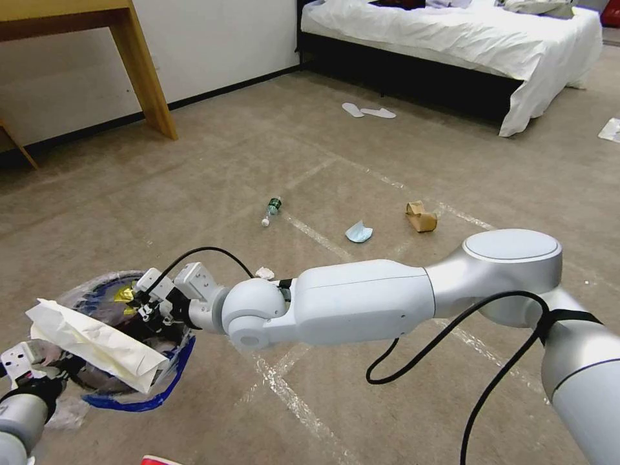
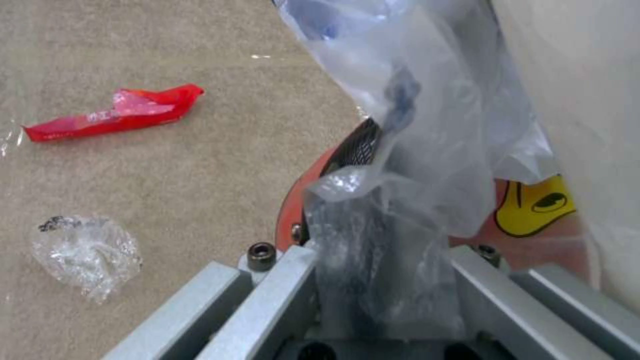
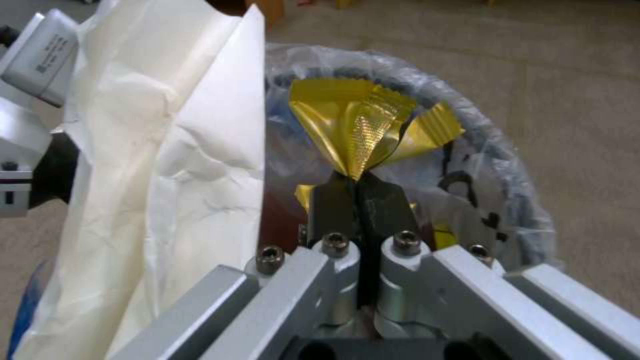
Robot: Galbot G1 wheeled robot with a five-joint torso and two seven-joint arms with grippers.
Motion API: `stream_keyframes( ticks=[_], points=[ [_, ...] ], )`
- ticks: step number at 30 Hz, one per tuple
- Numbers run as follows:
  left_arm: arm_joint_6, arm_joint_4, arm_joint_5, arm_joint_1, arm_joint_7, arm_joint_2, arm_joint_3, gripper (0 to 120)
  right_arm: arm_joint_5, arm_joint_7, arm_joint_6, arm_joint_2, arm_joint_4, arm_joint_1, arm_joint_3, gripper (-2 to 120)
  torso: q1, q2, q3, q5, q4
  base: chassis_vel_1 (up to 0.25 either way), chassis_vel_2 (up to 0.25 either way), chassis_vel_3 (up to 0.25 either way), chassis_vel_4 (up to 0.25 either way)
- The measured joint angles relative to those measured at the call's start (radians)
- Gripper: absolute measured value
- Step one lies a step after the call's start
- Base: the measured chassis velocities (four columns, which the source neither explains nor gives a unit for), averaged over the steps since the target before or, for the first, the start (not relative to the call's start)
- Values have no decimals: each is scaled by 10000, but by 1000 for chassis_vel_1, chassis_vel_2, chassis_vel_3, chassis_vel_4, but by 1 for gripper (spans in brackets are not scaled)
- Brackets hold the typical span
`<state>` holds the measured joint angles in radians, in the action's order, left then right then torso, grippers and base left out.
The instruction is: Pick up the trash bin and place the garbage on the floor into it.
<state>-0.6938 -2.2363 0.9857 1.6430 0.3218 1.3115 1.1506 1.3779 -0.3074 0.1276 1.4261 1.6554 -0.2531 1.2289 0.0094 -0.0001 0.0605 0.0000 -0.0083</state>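
The trash bin [image 1: 150, 392], lined with a clear blue-edged bag, hangs at my lower left, and my left gripper [image 1: 32, 368] is shut on its rim. In the left wrist view the bag drapes over that gripper [image 2: 380, 235] against the red bin wall [image 2: 293, 210]. My right gripper [image 1: 139, 300] reaches across over the bin's mouth, shut on a yellow packet [image 1: 124, 295]. The right wrist view shows the gripper [image 3: 358, 182] pinching the packet [image 3: 353, 125] above the bin [image 3: 507, 175]. A large white paper [image 1: 90, 342] lies across the bin.
On the floor lie a small bottle [image 1: 272, 210], a blue mask [image 1: 358, 232], a brown paper bag [image 1: 420, 217], a white tissue [image 1: 264, 273], a red wrapper [image 2: 113, 114] and crumpled clear plastic [image 2: 87, 252]. A bed [image 1: 452, 39], slippers [image 1: 368, 112] and a wooden table leg [image 1: 145, 71] stand farther off.
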Motion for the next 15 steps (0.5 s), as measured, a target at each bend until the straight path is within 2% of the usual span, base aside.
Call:
stream_keyframes(
  ticks=[15],
  points=[
    [-7,-20,60,8,3,-36,36,0,-2,18,8,-31,-93,-120,-30,0,0,1,0,0,1,0,0,0,0]
  ],
)
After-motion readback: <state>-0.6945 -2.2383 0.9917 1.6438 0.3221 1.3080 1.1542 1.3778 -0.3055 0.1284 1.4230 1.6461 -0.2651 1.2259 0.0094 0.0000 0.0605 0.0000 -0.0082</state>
